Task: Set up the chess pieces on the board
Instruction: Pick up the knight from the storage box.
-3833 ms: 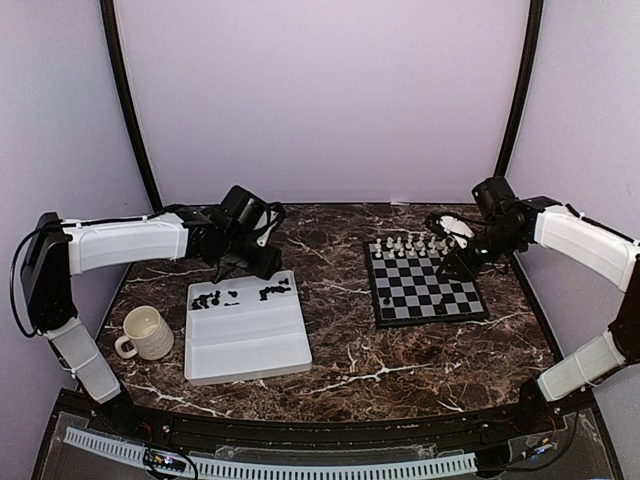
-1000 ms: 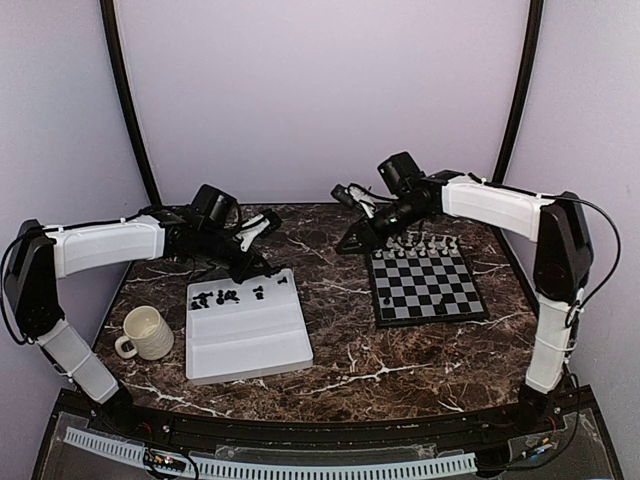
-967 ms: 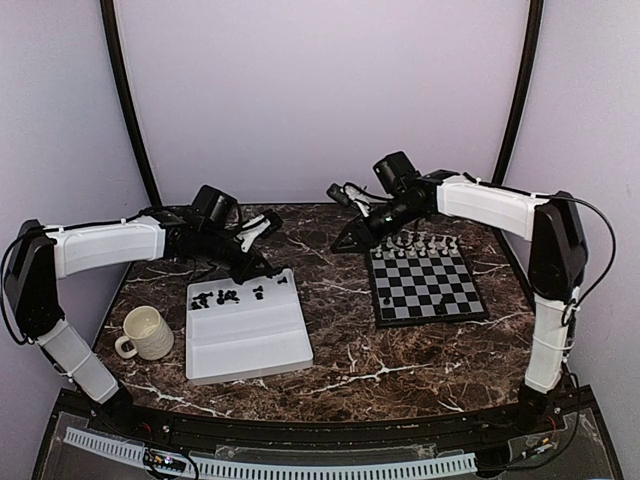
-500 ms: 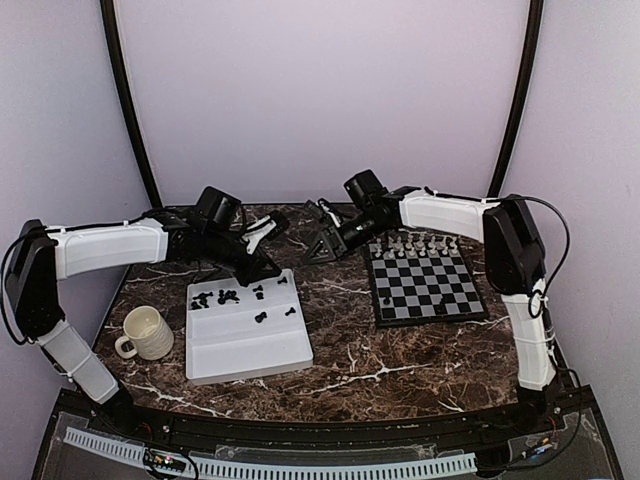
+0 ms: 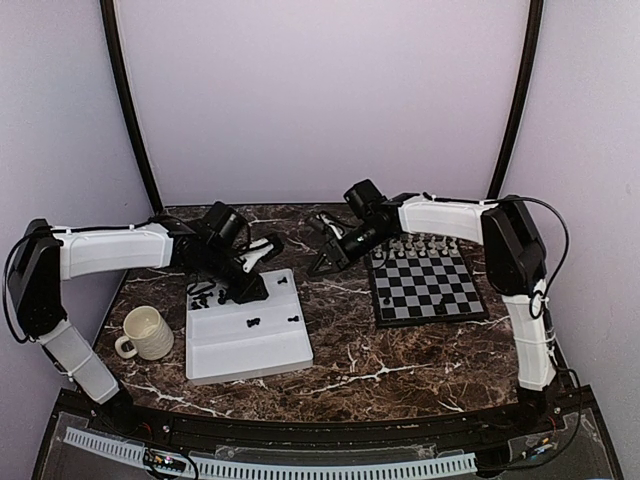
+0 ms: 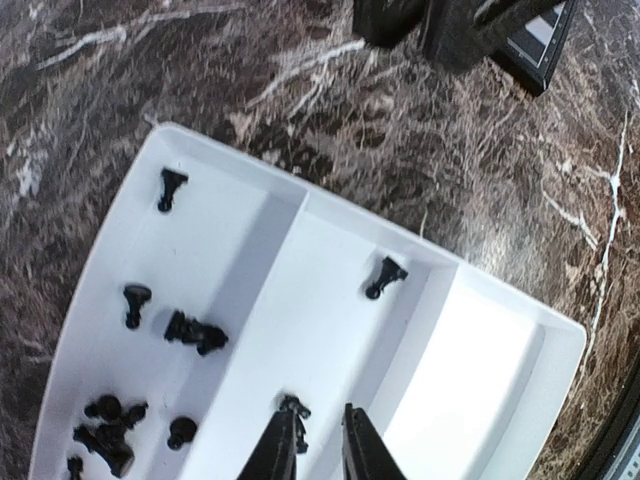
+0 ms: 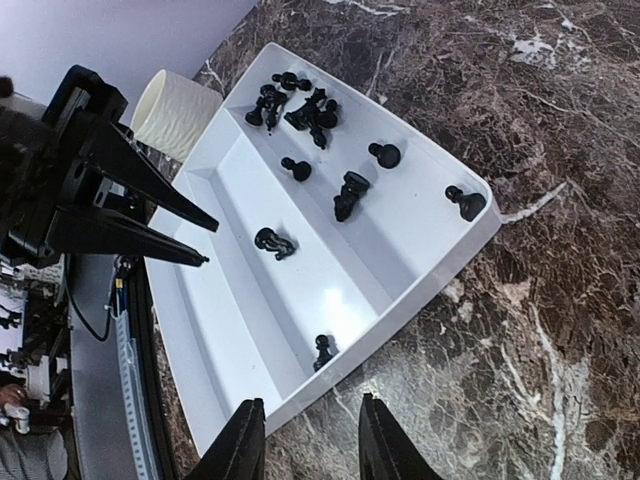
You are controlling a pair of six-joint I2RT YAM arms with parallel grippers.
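1. Dark brown marble with pale veins makes the table (image 5: 345,365), and plain lilac walls stand behind it.
2. The left gripper (image 6: 318,442) hangs over the white tray (image 6: 500,365). Its fingers are only a narrow gap apart and nothing is between them.
3. Just ahead of its fingertips, one of the black chess pieces (image 6: 295,408) lies in the tray's middle compartment. Another lies farther ahead, close to a divider, and I cannot tell in which compartment.
4. To the left of this gripper, more black pieces lie in the outer compartment, some single and some in a small heap.
5. The right gripper (image 7: 308,425) is near the tray's edge and points toward it. Its fingers are moderately apart and they hold nothing.
6. The board (image 5: 425,292) lies behind the right gripper, on the side away from the tray. The white chess pieces (image 5: 418,243) stand along the board's far edge.
7. A ribbed cream mug (image 5: 147,332) stands beyond the tray as seen from the right gripper, just beside the tray's outer side.
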